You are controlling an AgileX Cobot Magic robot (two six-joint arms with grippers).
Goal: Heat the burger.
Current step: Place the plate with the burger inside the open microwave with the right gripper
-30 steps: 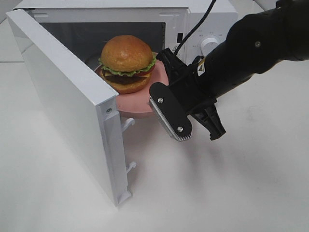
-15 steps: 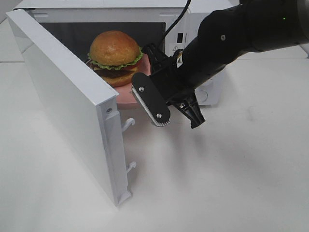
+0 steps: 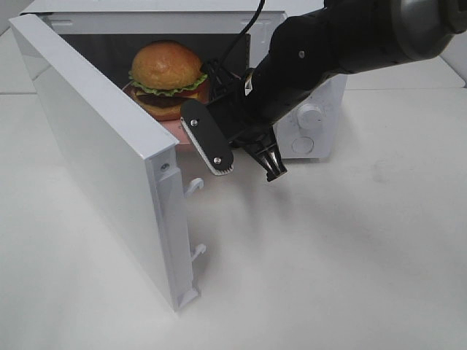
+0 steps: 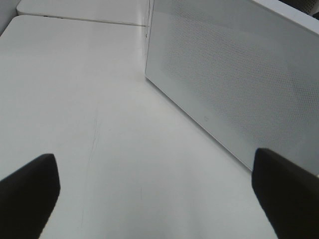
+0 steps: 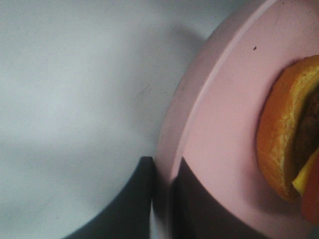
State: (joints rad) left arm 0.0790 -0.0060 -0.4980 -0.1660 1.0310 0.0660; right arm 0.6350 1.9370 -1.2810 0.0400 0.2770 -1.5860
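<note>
The burger (image 3: 166,74), with golden bun, lettuce and dark patty, sits on a round pink plate (image 3: 178,127) just inside the open microwave (image 3: 310,131). My right gripper (image 3: 211,98) reaches in from the right and is shut on the plate's near rim. Close up in the right wrist view, the dark fingers (image 5: 134,199) pinch the plate (image 5: 224,109) at its edge, with the burger (image 5: 284,134) at the side. My left gripper (image 4: 159,199) is open with nothing between its fingertips, high over the table beside the microwave door (image 4: 234,74). It does not show in the high view.
The microwave's white door (image 3: 95,146) stands swung wide open toward the front left, with latch hooks on its free edge. Two control knobs (image 3: 310,117) are on the right front panel. A white tabletop (image 3: 328,255) lies all around.
My right arm has moved left and back, carrying the plate with the burger from the doorway into the microwave cavity. The door has not moved.
</note>
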